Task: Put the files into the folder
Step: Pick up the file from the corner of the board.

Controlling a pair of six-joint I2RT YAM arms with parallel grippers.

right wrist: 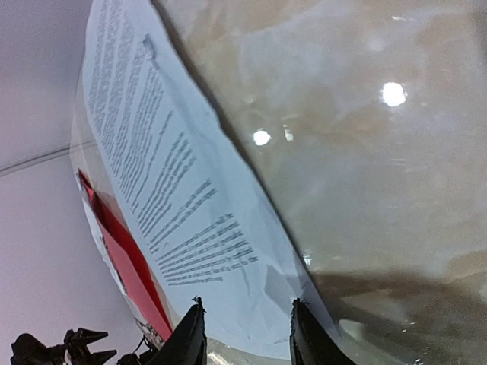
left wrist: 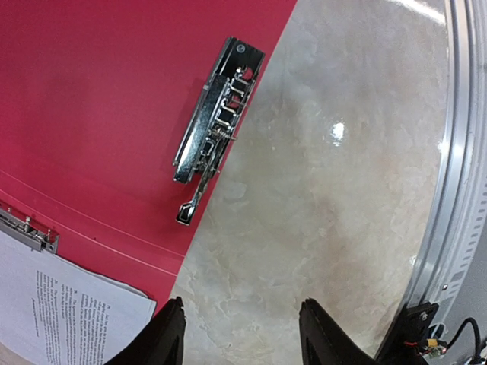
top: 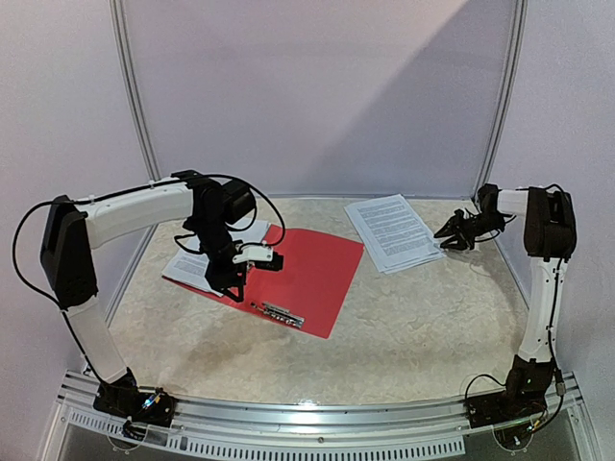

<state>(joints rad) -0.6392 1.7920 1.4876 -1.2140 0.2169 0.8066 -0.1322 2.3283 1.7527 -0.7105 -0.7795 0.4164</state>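
The red folder (top: 309, 274) lies open and flat left of the table's middle, with a silver clip (top: 282, 313) near its front edge. One pile of files (top: 394, 230) lies at the back right, and more files (top: 190, 269) lie at the folder's left side. My left gripper (left wrist: 243, 331) hangs open over bare table beside the folder (left wrist: 99, 114) and its clip (left wrist: 217, 110), holding nothing. My right gripper (right wrist: 247, 304) is at the right edge of the files (right wrist: 175, 190). Its jaws stand apart with the sheets' edge between them.
An aluminium rail (top: 317, 413) runs along the near table edge and shows at the right in the left wrist view. Grey walls and metal posts (top: 135, 96) close in the back and sides. A second small clip (left wrist: 27, 232) sits on the folder by a printed sheet (left wrist: 61, 312).
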